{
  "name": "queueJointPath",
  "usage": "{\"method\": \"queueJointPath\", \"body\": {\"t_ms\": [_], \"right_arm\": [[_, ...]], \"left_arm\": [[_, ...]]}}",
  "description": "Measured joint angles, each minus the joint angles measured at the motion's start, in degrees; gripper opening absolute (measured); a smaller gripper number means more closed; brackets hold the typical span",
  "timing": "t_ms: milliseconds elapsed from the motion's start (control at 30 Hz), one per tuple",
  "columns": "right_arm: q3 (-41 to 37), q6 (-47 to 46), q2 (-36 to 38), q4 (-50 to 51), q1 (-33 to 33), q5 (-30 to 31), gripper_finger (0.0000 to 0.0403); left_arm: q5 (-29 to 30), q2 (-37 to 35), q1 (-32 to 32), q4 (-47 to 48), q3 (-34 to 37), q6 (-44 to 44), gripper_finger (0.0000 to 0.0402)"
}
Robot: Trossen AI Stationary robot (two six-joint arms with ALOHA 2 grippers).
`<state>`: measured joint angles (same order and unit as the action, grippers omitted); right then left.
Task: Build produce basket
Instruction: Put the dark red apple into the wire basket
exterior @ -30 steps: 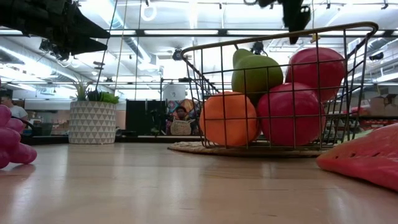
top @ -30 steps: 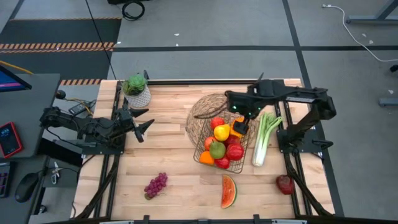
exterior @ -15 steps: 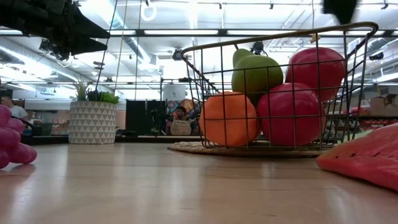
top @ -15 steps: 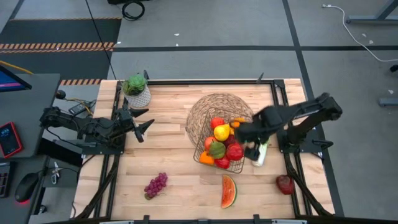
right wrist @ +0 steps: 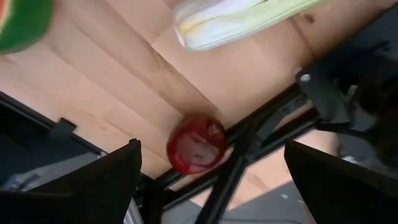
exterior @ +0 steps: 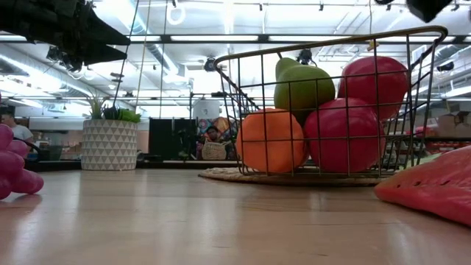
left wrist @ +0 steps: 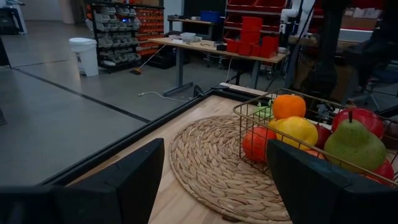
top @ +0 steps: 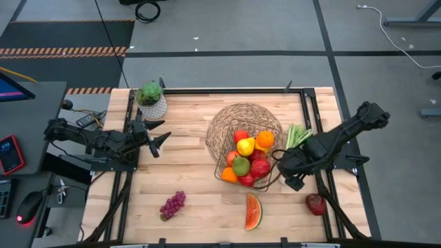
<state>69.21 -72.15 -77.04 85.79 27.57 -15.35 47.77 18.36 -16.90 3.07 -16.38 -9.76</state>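
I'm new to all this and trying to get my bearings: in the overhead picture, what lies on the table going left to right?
Left gripper → purple grapes → basket of fruit → right gripper → red apple.

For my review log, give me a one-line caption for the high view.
Right gripper open over the celery beside the filled basket; grapes, watermelon slice and an apple outside.
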Motion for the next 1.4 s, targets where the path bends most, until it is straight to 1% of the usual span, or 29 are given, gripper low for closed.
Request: {"method": "queueJointPath", "body": {"t_ms": [133, 267, 400, 467, 600, 667, 733, 833, 1033, 1167, 1333, 1400], "right_arm": [[-3.55, -5.17, 2.98, -4.52, 4.08, 1.78, 0.0398], [-7.66, -6.39, 4.64, -9.47, 9.46, 3.71, 0.0398], [-11.89, -8.21, 4.54, -15.41, 14.38, 2.83, 0.0398], [-13.67, -10.83, 4.12, -18.34, 15.59, 0.45, 0.0398], [-15.68, -19.59, 2.75, -19.36, 16.84, -6.46, 0.0398], [-16.44, -23.46, 2.05, -19.58, 17.46, -8.10, 0.0398], [-17.26, -25.29, 1.29, -21.16, 17.99, -9.00, 0.0398], [-18.36, -25.84, 0.25, -22.77, 18.49, -11.19, 0.0398], [-19.43, -25.47, -2.89, -24.17, 18.26, -11.62, 0.0398], [-19.41, -22.41, -5.06, -26.01, 17.77, -13.08, 0.0398], [-19.41, -17.93, -8.30, -28.27, 18.23, -13.08, 0.0398], [-19.41, -16.48, -10.06, -28.01, 18.54, -14.69, 0.0398]], "left_arm": [[0.00, -0.01, 0.01, 0.00, 0.00, 0.00, 0.0288], [0.00, -0.01, 0.01, 0.00, -0.02, -0.02, 0.0288], [0.00, -0.01, -0.01, 0.00, 0.00, 0.00, 0.0288], [0.00, -0.01, 0.01, 0.01, 0.00, -0.01, 0.0288], [0.00, 0.01, 0.01, 0.02, 0.00, 0.00, 0.0288], [0.00, -0.01, 0.01, 0.00, 0.00, 0.00, 0.0288], [0.00, -0.01, 0.01, 0.01, -0.01, 0.00, 0.0288], [0.00, 0.00, 0.00, 0.02, -0.02, 0.00, 0.0288], [0.00, -0.01, 0.01, 0.00, -0.02, 0.00, 0.0288], [0.00, -0.01, 0.01, 0.00, 0.00, 0.00, 0.0288], [0.00, -0.01, -0.01, 0.00, 0.00, 0.00, 0.0288], [0.00, -0.01, 0.00, 0.02, -0.02, 0.00, 0.0288]]}}
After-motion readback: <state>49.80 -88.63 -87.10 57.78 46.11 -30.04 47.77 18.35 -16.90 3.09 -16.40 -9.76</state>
